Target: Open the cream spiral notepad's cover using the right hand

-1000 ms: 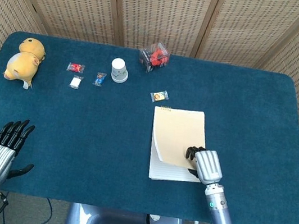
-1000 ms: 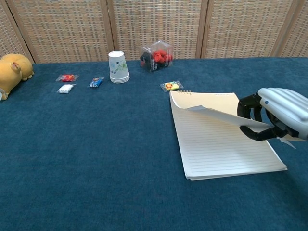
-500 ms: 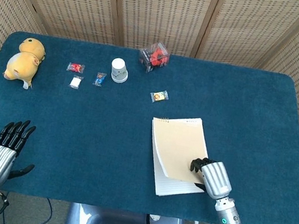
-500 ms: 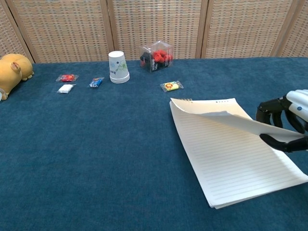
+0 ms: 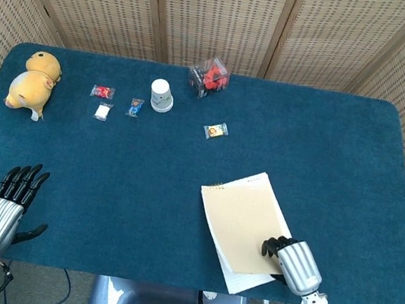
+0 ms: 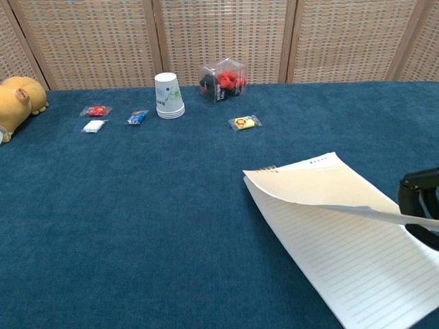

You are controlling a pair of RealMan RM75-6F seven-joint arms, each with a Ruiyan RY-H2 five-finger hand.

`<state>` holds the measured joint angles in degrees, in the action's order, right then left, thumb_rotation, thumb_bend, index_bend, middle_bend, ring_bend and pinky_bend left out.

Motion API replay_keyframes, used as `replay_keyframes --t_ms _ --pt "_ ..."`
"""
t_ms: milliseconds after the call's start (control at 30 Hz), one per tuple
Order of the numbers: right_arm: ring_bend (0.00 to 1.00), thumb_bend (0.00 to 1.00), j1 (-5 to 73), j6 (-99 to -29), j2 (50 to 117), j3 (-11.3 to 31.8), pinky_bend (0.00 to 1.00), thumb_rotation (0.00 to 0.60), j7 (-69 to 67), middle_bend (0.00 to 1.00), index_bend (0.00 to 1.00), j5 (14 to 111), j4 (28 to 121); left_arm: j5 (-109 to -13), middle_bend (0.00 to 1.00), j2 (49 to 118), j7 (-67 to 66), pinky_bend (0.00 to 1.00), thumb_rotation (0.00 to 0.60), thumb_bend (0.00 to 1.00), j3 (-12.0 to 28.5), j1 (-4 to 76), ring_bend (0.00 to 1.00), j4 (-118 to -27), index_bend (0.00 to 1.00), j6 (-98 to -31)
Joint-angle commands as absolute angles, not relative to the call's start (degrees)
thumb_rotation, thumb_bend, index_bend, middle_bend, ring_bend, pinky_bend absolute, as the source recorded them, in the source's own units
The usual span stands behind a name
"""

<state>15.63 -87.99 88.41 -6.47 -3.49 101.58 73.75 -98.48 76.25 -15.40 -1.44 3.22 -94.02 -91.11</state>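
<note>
The cream spiral notepad lies skewed near the table's front edge, right of centre, its spiral end pointing away from me. My right hand pinches the near corner of the cream cover and holds it lifted off the lined pages. In the chest view only dark fingers of that hand show at the right edge. My left hand hovers at the front left corner with fingers spread, holding nothing.
At the back stand a white paper cup and a clear box of red pieces. Small wrapped sweets lie near them. A yellow plush toy sits at the far left. The notepad's near corner just reaches the table's front edge.
My right hand pulled back toward the front edge with the cover pinched, dragging the whole notepad nearer and twisting it. The left hand stayed put.
</note>
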Motion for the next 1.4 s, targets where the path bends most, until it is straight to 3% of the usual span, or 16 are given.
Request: replay_keyframes --t_ms 33,1400 --pt "0.64 0.59 14.7 -88.4 87.8 -7.4 0.81 0.600 -4.6 0.73 0.70 101.7 73.7 -98.5 0.00 76.2 -15.3 0.04 0.600 0.01 -1.4 3.2 0.00 -94.1 0.00 -91.2" --pt "0.64 0.59 6.6 -96.5 85.1 -10.3 0.81 0.600 -9.1 0.73 0.70 106.3 69.9 -99.2 0.00 76.0 -15.6 0.04 0.600 0.01 -1.7 3.0 0.00 -94.6 0.00 -91.4"
